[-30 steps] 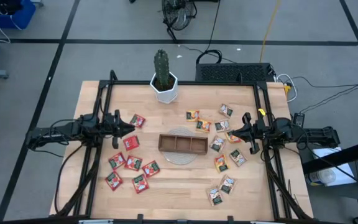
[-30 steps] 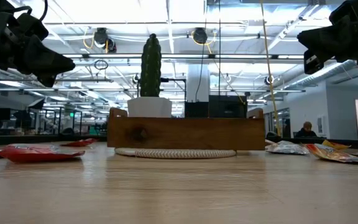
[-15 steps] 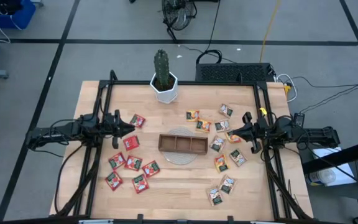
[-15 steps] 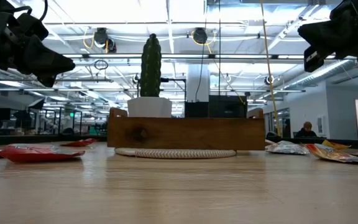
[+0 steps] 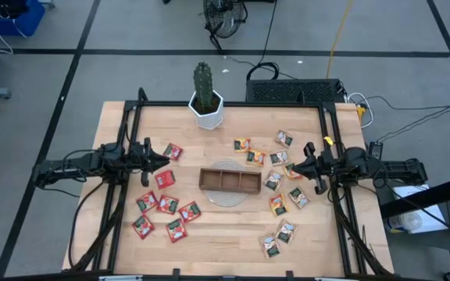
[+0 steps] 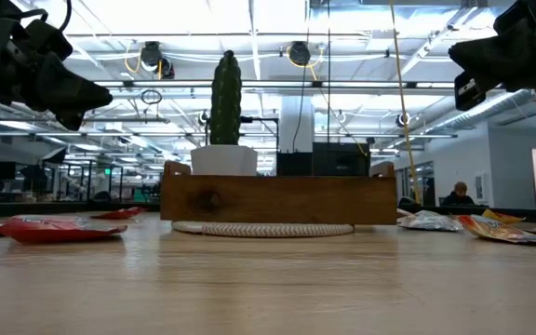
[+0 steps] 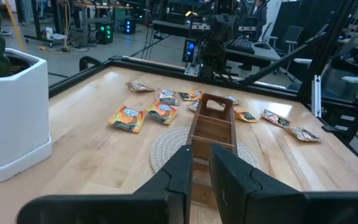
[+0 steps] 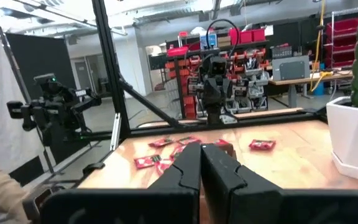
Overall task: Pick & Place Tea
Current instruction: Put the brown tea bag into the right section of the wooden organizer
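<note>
No text or label can be read anywhere

Glossy foil-like tea sachets (image 5: 166, 204) lie on the pale wooden table (image 5: 233, 234)

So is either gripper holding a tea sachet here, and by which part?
No. The left gripper and right gripper both hang above the table with nothing between their fingers.
</note>
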Robot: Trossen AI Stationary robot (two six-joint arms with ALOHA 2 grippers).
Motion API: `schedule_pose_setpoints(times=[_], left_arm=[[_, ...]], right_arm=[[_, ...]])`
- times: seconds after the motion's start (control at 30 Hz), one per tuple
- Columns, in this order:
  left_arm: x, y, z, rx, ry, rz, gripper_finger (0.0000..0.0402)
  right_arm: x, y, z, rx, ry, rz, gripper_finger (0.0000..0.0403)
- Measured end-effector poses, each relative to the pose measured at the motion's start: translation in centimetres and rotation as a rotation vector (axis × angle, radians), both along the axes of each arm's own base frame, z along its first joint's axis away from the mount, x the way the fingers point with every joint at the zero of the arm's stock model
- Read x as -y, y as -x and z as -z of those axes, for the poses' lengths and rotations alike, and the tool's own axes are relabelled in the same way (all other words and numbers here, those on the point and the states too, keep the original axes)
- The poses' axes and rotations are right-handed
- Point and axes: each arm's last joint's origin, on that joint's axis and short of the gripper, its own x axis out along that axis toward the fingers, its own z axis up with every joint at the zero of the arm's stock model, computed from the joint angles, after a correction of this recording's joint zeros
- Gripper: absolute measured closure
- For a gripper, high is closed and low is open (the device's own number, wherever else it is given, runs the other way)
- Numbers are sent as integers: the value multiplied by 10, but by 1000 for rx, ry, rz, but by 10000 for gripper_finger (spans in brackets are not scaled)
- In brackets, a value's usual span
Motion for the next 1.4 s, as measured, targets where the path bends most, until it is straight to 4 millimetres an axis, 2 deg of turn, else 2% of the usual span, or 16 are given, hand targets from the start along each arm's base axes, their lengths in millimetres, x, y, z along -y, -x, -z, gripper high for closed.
schedule_pose_setpoints(times=[0.17, 0.3, 0.4, 0.57, 0.73, 0.87, 1.0, 1.13, 1.27, 1.4], left_arm=[[0, 0, 0, 0, 0, 0, 344], [0, 0, 0, 0, 0, 0, 344], [0, 0, 0, 0, 0, 0, 344], [0, 0, 0, 0, 0, 0, 344], [0, 0, 0, 0, 0, 0, 344], [0, 0, 0, 0, 0, 0, 344], [0, 0, 0, 0, 0, 0, 344], [0, 0, 0, 0, 0, 0, 344], [0, 0, 0, 0, 0, 0, 344], [0, 0, 0, 0, 0, 0, 344]], right_arm=[[0, -2, 3, -37, 0, 10, 403], [5, -5, 4, -55, -24, 173, 396], [7, -8, 7, -98, -14, 245, 367], [8, -16, 13, -210, -13, 265, 284], [11, -27, -11, -267, 17, 377, 213], [16, -40, -34, -456, 74, 503, 190], [30, -55, -48, -741, 58, 649, 186], [53, -68, -47, -958, 1, 703, 186], [78, -83, -33, -1058, -122, 659, 186], [98, -97, -16, -1103, -111, 668, 186]])
